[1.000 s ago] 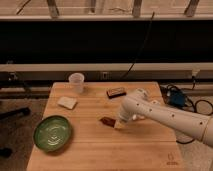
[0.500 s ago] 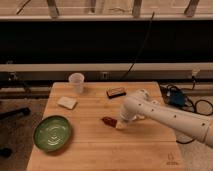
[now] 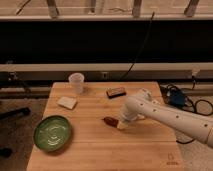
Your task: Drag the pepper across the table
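The pepper (image 3: pixel 109 121) is a small dark red-brown tapered thing lying near the middle of the light wooden table (image 3: pixel 95 150). My gripper (image 3: pixel 121 124) is at the end of the white arm that comes in from the right. It is down at the tabletop, right against the pepper's right end. The pepper's right tip is hidden behind the gripper.
A green plate (image 3: pixel 52 132) sits at the front left. A pale flat sponge-like piece (image 3: pixel 67 102) lies left of centre. A clear cup (image 3: pixel 76 83) stands at the back left. A dark rectangular block (image 3: pixel 116 92) lies at the back centre. Cables (image 3: pixel 200 106) lie beyond the right edge.
The gripper and the pepper have shifted slightly to the right together. Nothing else has moved.
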`<state>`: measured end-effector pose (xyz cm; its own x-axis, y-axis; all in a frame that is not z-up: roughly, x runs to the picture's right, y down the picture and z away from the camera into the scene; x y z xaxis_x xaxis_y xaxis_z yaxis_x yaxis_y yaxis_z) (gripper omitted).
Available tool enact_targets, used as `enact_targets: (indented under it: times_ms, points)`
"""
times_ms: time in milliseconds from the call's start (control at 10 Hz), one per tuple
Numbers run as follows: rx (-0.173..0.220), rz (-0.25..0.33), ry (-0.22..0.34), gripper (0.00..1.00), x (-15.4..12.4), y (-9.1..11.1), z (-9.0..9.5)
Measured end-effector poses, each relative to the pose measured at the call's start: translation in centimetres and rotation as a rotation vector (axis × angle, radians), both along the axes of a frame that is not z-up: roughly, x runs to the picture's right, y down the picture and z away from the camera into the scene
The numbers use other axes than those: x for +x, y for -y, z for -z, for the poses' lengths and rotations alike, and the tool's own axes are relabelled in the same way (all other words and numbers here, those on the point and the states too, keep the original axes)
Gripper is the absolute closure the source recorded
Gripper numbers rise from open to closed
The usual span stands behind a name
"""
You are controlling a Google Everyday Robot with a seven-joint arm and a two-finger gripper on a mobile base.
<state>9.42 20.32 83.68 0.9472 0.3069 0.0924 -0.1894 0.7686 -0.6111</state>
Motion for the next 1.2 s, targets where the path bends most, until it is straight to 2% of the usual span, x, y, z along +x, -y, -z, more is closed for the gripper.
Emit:
enact_targets:
  times_ms: [1200]
  points:
    - [0.004,-0.002,0.005,0.94,1.9,0.1,0.3]
